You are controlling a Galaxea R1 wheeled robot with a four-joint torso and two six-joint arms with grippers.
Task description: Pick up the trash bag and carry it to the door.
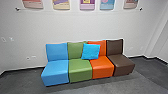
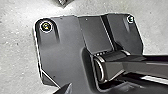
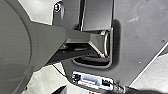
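A bright blue cushion (image 1: 91,51) leans on the multicoloured sofa (image 1: 80,71), pictures (image 1: 86,7) hang above it, and whether either end effector is open or closed I cannot tell.

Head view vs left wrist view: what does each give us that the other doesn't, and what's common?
Head view: four joined seats, blue, green, orange and brown; a bright blue cushion leaning across the green and orange backs; a pale wall with the lower parts of colored prints.

Left wrist view: the robot's own dark plate, round fittings at its corners, and the jointed bar over it.

Both: floor, dark gray in the head view, pale and speckled in the left wrist view.
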